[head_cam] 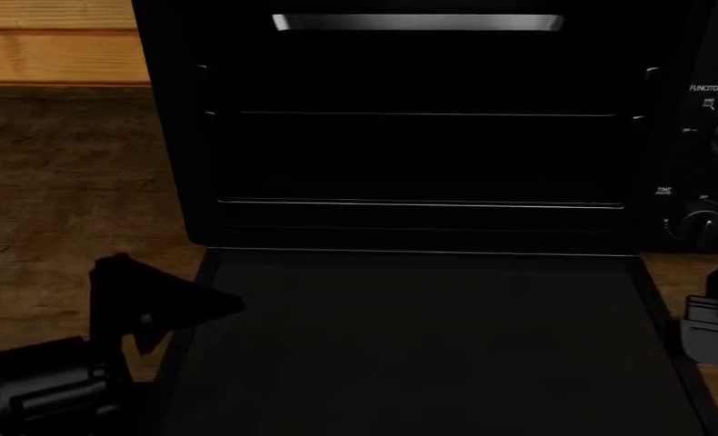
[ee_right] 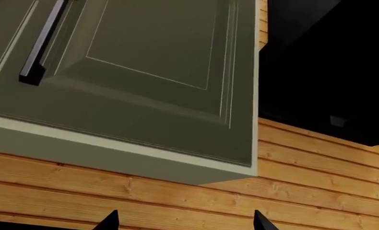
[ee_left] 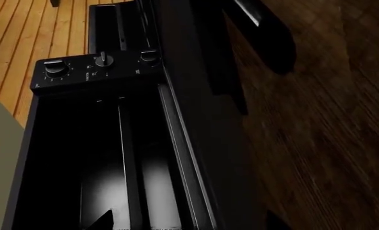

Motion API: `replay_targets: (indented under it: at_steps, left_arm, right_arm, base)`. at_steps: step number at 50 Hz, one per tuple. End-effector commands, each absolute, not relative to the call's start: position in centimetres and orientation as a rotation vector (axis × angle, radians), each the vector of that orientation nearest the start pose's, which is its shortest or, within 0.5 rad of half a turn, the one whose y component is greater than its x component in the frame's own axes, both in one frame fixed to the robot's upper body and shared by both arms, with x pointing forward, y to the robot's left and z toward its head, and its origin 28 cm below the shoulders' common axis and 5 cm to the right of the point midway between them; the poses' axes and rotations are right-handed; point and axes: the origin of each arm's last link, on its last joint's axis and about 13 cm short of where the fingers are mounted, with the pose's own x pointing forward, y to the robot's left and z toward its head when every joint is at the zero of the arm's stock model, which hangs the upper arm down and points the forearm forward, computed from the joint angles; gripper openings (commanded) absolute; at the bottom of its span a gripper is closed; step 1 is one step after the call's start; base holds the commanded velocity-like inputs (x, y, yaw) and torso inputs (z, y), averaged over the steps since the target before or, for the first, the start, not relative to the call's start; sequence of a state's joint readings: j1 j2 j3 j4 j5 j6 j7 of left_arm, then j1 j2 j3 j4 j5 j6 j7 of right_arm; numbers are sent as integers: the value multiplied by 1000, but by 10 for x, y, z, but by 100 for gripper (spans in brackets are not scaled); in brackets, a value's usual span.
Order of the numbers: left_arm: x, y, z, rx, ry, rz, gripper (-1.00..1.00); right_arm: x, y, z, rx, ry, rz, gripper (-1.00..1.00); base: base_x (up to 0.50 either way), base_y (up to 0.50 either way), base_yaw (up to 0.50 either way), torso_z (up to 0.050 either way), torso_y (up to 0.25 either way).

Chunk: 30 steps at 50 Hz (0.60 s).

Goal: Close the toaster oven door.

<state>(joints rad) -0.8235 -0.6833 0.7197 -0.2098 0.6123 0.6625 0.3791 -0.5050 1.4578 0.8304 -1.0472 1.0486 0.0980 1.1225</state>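
Note:
The toaster oven point(head_cam: 420, 136) fills the head view, its dark cavity and wire racks exposed. The toaster oven door point(head_cam: 420, 345) lies folded down flat toward me over the wooden counter. My left gripper point(head_cam: 165, 304) hovers beside the door's left edge; in the left wrist view this gripper point(ee_left: 189, 223) is open with nothing between its fingers, looking across the oven toward the knob panel point(ee_left: 93, 69). My right gripper point(head_cam: 717, 327) sits off the door's right edge. In its own view the right gripper point(ee_right: 184, 221) is open and empty, facing the plank wall.
A pale green cabinet point(ee_right: 145, 72) with a black handle point(ee_right: 42, 43) hangs over the wooden plank wall point(ee_right: 176, 196). Dark wooden countertop point(head_cam: 68, 182) lies on either side of the oven.

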Motion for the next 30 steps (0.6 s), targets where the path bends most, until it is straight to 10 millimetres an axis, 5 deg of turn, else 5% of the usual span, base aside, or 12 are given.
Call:
replay_targets:
  at_steps: [1, 30]
  left_arm:
    - [322, 250, 226, 1348, -932, -765, 100]
    - [317, 255, 252, 1296, -981, -671, 100]
  right_arm:
    - [125, -170, 293, -241, -724, -240, 100]
    - [124, -170, 294, -240, -729, -243, 100]
  base:
    - [0, 0, 0, 15, 0]
    - [-1, -3, -3, 1, 4]
